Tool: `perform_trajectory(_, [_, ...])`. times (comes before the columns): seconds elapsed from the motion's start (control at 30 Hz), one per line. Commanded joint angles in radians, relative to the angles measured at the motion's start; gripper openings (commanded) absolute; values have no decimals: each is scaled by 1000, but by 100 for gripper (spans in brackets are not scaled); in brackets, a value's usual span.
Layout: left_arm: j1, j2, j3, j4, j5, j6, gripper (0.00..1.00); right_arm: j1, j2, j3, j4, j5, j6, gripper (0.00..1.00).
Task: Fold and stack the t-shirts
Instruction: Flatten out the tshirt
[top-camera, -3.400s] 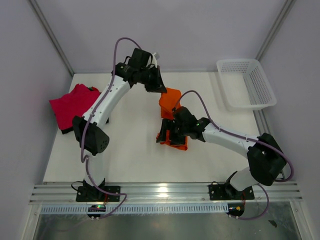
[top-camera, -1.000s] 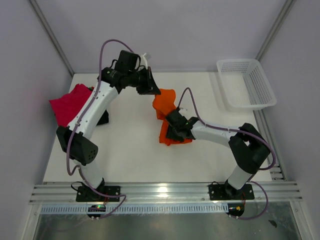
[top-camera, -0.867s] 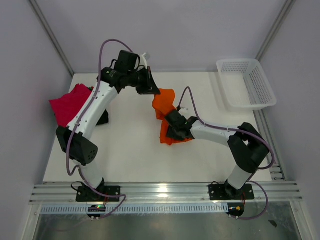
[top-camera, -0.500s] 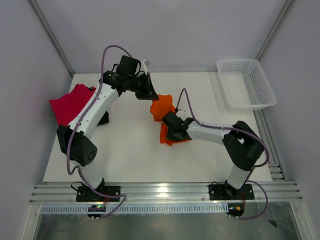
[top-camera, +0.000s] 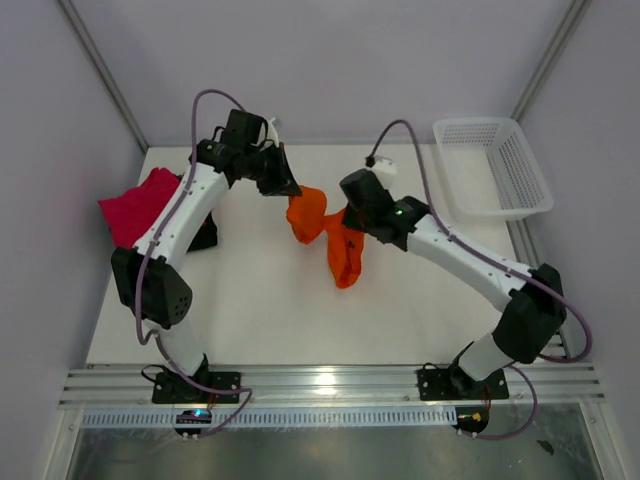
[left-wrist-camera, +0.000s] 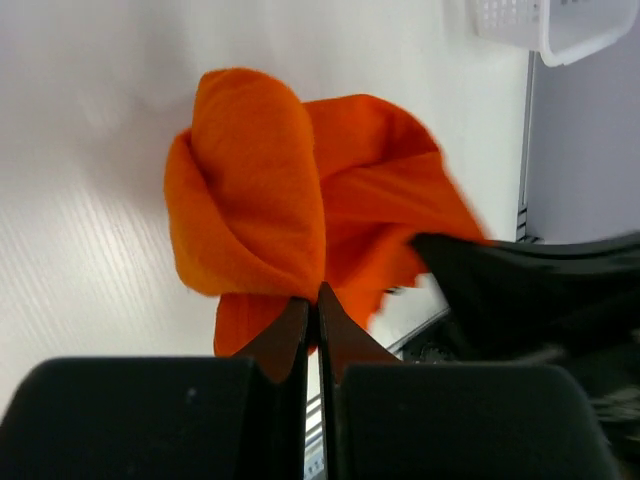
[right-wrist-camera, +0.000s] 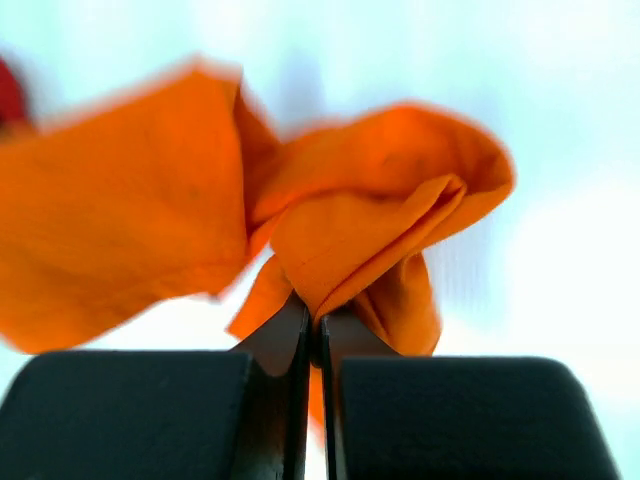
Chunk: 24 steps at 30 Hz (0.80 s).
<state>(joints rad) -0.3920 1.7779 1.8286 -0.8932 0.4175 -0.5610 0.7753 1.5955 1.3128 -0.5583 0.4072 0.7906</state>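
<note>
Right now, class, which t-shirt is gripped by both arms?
The orange t-shirt, pinched by the left gripper and right gripper; the magenta t-shirt lies ungripped at the table's left edge.

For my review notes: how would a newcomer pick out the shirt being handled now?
On the white table, look at the middle. The orange shirt hangs bunched there, pinched by the left gripper and the right gripper. The pink shirt lies at the left edge, ungripped.

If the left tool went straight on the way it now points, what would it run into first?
The orange t-shirt it is shut on: the cloth bunches right ahead of the left tool. Behind the cloth is probably the table, though depth is unclear.
</note>
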Motion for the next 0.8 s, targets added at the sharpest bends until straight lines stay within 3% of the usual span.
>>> perform_trajectory(0.0, [42,14,57,-9,-14,38,0,-105,-172,137,-100,145,-53,3])
perform_trajectory(0.17, [70,18,72,-7,0,41,0,-224,-347,279,-107,263,-204,3])
perform_trajectory(0.4, [82,51,87,10,44,18,0,-300,-341,601,-258,417,-318,3])
perform_trajectory(0.77, [84,81,112,34,75,-8,0,-303,-362,511,-261,326,-274,3])
